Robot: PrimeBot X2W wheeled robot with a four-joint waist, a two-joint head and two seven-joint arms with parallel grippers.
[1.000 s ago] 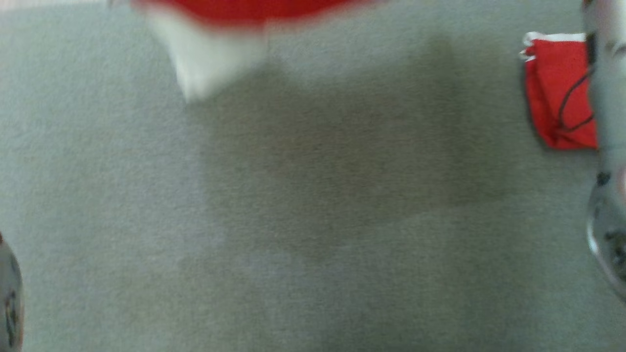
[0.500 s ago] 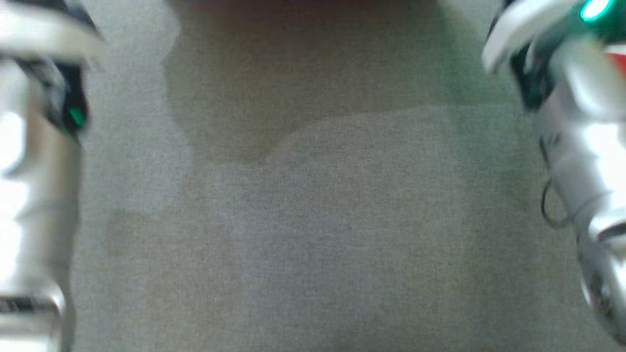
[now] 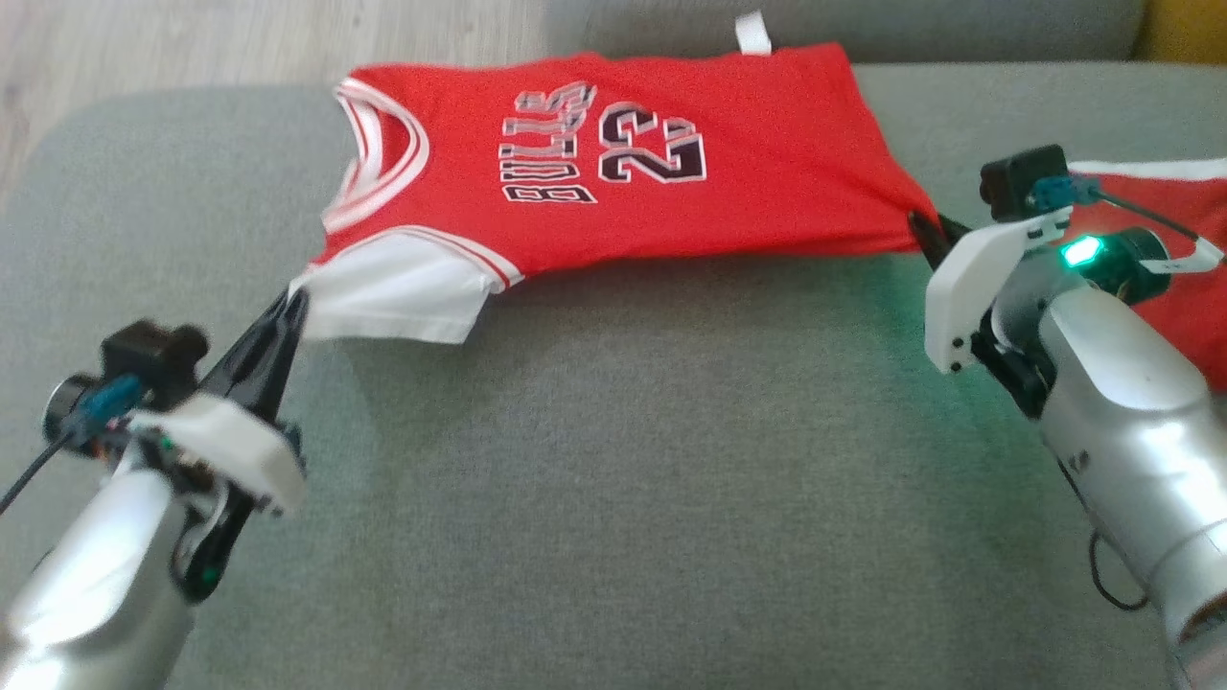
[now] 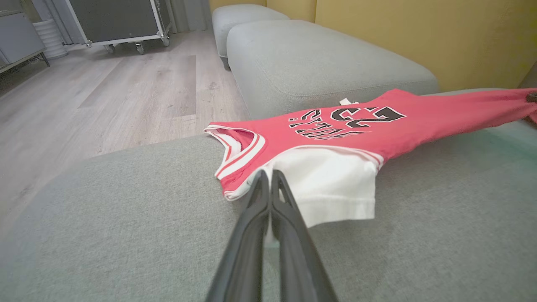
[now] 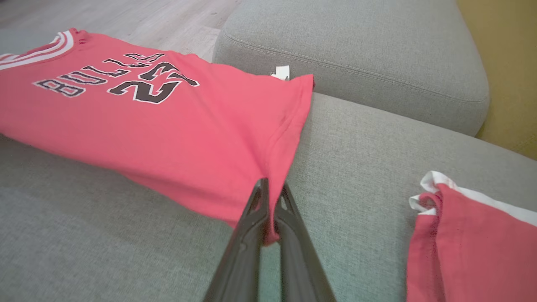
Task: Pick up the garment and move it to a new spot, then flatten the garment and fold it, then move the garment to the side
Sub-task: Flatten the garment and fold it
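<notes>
The garment (image 3: 623, 163) is a red jersey with white sleeves, reading BULLS 23. It is stretched sideways across the grey sofa seat (image 3: 613, 460), neck to the left. My left gripper (image 3: 293, 305) is shut on the white sleeve's corner at the jersey's left end. In the left wrist view the garment (image 4: 335, 138) spreads ahead of that left gripper (image 4: 268, 176). My right gripper (image 3: 922, 228) is shut on the hem corner at the jersey's right end. The right wrist view has the garment (image 5: 159, 113) pinched in the right gripper (image 5: 272, 188), fabric hanging between the fingers.
A second red and white cloth (image 5: 470, 243) lies folded on the seat at the far right (image 3: 1179, 287). Another grey cushion (image 5: 356, 54) stands behind the jersey. Wooden floor (image 4: 105, 92) lies beyond the seat's left edge, with a wheeled cabinet (image 4: 117, 21) far off.
My arms have come down: earlier frames are blurred views of the grey seat, now the whole jersey and both arms are in sight. The jersey, held up before, has been laid across the seat.
</notes>
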